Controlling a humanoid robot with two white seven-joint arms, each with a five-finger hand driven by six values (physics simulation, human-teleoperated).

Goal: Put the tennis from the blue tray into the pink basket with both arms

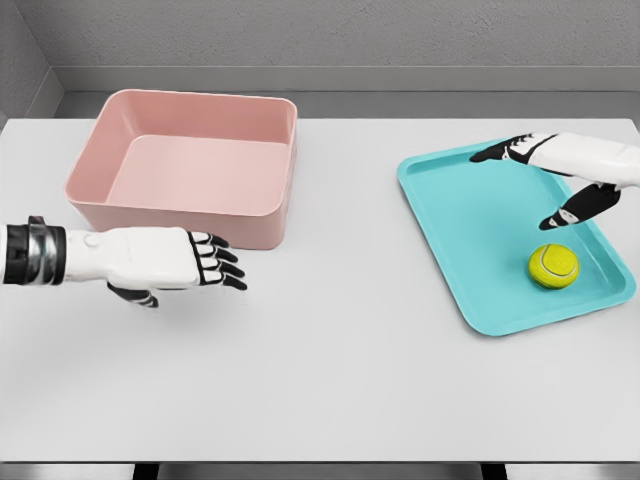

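Right hand (565,175): enters from the right edge, held above the far right part of the blue tray (460,230). Fingers spread and relaxed, 1 group reaching left over the tray's far rim, the thumb angled down toward the ball. Nothing grasped; a clear gap shows between the thumb tip and the ball.

Left hand (160,258): enters from the left edge with a dark wrist band visible, palm down over the white table (330,380), just in front of the pink basket's near wall. Fingers extended to the right and slightly apart, thumb tucked below. Nothing grasped.

Tennis ball (553,265): yellow-green, 1 item, resting on the tray floor in the near right portion, close to the right rim. Not touched by either hand.

Blue tray: turquoise, shallow, rounded corners, lying flat on the right half of the table, rotated slightly from the table edge.

Pink basket (185,215): rectangular, deep-walled, open top, standing upright on the far left half of the table, well apart from the tray. Interior holds no items.
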